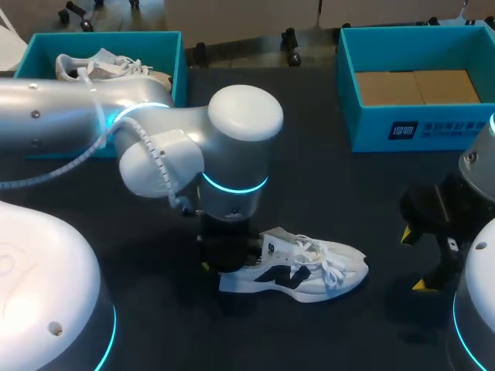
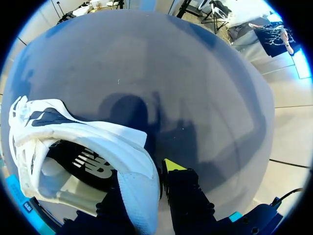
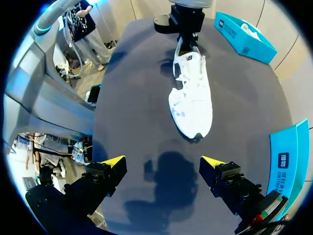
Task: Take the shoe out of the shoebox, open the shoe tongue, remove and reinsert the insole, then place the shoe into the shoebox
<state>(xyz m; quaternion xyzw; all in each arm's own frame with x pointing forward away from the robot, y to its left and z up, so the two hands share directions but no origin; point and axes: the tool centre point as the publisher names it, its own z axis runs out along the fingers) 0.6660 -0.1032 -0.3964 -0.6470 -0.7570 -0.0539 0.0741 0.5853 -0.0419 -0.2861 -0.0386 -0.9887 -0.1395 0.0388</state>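
Head view has the shoe [image 1: 298, 270] out on the bench [image 1: 332, 193], lying on its sole with the toe toward 3 o'clock and the heel toward 9 o'clock. The left fingers [image 1: 224, 253] come down on the heel. Seen from the left wrist, they appear closed on the heel wall, one outside and one inside the collar, with the dark insole [image 2: 83, 164] lying in the shoe beside them.

The step in hand looks like letting go of the shoe, now set down on the bench. The right fingers [image 1: 421, 284] are spread wide and holding nothing at 3 o'clock, well apart from the toe. The laces [image 1: 319, 259] cross the tongue and may resist.

An open blue box [image 1: 348, 93] waits at 1 o'clock. Another box [image 1: 179, 69] at 11 o'clock holds a second shoe [image 1: 100, 66]. Nothing lies between the right fingers and the toe.
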